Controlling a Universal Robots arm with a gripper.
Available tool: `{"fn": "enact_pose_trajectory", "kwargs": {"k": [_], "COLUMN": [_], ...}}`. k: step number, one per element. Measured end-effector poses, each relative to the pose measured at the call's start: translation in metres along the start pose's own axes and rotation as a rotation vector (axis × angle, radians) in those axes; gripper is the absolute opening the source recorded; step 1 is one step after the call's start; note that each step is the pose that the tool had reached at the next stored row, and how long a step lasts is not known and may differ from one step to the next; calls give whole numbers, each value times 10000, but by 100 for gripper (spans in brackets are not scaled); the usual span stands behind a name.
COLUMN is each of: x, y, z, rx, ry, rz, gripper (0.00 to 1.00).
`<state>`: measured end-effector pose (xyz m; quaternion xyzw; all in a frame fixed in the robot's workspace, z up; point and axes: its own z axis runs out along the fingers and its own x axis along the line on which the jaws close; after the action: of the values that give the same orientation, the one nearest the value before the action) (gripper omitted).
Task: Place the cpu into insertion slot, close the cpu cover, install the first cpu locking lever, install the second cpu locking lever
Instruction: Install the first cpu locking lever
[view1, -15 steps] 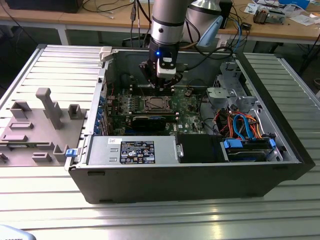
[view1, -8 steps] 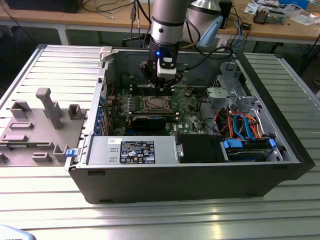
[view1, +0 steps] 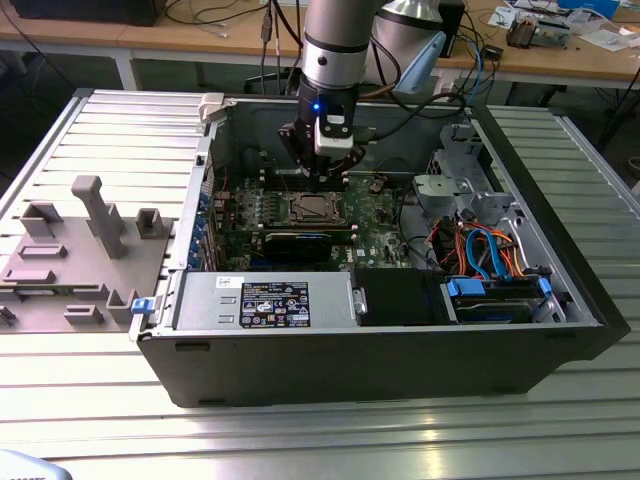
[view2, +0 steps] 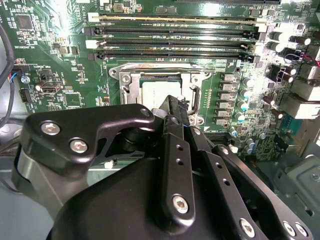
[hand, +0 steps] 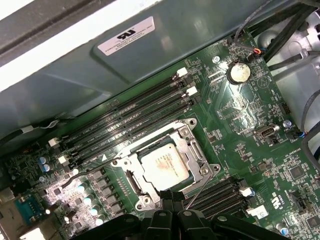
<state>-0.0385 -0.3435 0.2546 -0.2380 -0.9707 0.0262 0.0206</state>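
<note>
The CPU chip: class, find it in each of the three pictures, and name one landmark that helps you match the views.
Exterior view: the chip sits in its socket on the green board, just below the gripper.
Second wrist view: it lies inside the silver frame, partly hidden behind the gripper.
First wrist view: it lies in the frame, just beyond the gripper.
Shared landmark: the long black memory slots beside the socket.

Silver-topped cpu (hand: 164, 165) flat in the metal-framed insertion slot (hand: 186, 131), cover down.

gripper (view2: 172, 107) over cpu (view2: 159, 91), seemingly seated
</note>
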Motion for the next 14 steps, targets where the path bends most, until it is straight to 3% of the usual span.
{"fn": "enact_pose_trajectory", "kwargs": {"k": [14], "x": [0], "y": [0], "z": [0], "rx": [4], "ry": [-9], "rz": [-137], "gripper": [11]}}
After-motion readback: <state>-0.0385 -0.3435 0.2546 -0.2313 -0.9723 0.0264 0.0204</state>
